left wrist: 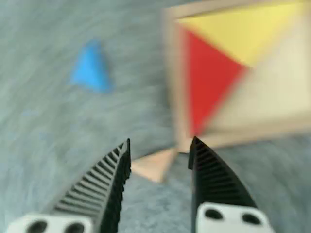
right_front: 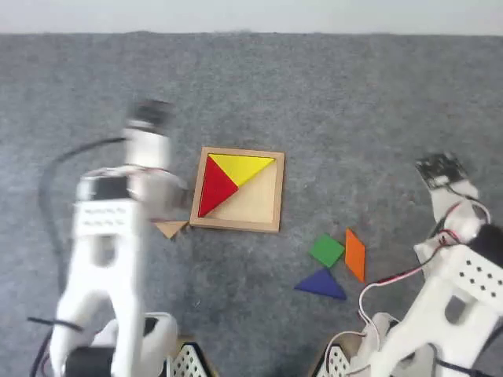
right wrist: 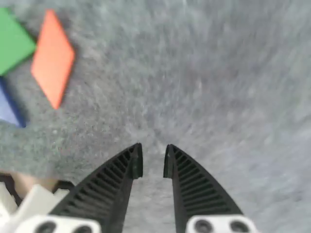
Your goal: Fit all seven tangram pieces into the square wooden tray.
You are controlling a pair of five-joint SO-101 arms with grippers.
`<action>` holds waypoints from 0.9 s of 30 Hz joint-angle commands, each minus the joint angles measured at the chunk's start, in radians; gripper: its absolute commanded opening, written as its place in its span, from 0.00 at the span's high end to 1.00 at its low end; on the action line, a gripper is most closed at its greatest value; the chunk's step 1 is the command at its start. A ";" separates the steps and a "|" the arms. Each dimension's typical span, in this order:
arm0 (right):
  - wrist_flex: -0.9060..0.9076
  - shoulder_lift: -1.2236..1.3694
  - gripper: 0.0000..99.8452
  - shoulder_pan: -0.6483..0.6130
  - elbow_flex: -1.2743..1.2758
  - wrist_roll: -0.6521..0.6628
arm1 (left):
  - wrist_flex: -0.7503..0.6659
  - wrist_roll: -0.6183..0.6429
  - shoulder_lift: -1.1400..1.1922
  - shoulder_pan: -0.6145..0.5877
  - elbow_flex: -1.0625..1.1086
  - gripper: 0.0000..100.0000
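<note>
The square wooden tray [right_front: 267,206] holds a yellow triangle [right_front: 240,166] and a red triangle [right_front: 214,187]. A small tan triangle [right_front: 171,228] lies on the carpet at the tray's near left corner. My left gripper [left wrist: 160,143] hangs open over this tan triangle [left wrist: 154,164], next to the tray [left wrist: 272,130]. A light blue triangle [left wrist: 91,68] lies farther off. To the right lie a green square [right_front: 327,250], an orange parallelogram [right_front: 355,254] and a dark blue triangle [right_front: 322,284]. My right gripper [right wrist: 153,151] is slightly open over bare carpet, away from the orange parallelogram [right wrist: 52,58].
Grey carpet covers the whole table. The left arm's white body [right_front: 106,236] stands over the area left of the tray. The right arm [right_front: 452,275] sits at the near right, with open carpet between it and the loose pieces.
</note>
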 commanded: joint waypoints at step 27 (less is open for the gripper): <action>-0.605 0.130 0.92 -0.173 0.483 -0.595 | 0.219 -0.092 0.954 -0.221 -0.892 0.70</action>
